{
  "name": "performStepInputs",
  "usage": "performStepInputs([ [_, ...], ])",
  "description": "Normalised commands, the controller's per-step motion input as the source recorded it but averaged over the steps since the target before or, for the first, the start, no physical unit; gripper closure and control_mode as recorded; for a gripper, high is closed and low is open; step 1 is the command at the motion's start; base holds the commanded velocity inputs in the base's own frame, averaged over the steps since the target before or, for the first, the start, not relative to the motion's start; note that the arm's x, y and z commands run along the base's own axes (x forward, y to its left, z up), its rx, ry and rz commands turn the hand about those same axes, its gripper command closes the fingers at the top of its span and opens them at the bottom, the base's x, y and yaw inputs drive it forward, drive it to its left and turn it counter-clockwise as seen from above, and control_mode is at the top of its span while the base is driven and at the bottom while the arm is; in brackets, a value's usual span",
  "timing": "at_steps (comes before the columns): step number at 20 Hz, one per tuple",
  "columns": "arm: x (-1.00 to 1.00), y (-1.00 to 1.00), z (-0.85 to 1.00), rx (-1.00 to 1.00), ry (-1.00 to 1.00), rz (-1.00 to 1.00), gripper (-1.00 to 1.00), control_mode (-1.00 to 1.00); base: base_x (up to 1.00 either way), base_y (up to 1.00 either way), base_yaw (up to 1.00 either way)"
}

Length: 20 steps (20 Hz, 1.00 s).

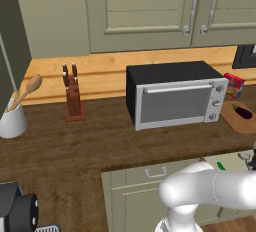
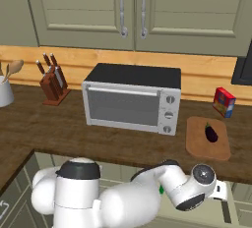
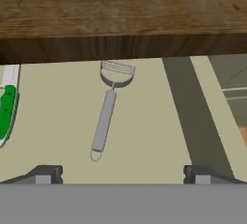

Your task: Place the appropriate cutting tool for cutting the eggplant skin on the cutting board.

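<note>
I read the counter [image 1: 100, 141] as dark wood with a visible grain, matt. The cutting board [image 2: 197, 146] is lighter wood, smooth, and the eggplant [image 2: 211, 133] on it has a glossy purple skin. The peeler [image 3: 107, 112] looks like brushed light-grey metal (its wire loop end too), lying on a flat, matt cream drawer floor [image 3: 144, 136]. The toaster oven [image 2: 130, 101] shows a silvery metal front and matt black top. The knife block [image 1: 74, 101] is reddish wood.
</note>
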Motion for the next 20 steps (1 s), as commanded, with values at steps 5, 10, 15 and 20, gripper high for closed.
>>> performStepInputs([
  [5,0.0,-0.05,-0.09,-0.01,0.13,0.0,-1.0,-1.0,0.0,0.0,0.0],
  [10,0.0,0.0,-0.13,0.0,0.08,0.0,-1.0,-1.0,0.0,0.0,0.0],
  [15,0.0,0.0,-0.24,0.03,0.0,0.0,-1.0,-1.0,0.0,0.0,0.0],
  [20,-0.02,0.0,-0.19,0.07,0.0,0.0,-1.0,-1.0,0.0,0.0,0.0],
])
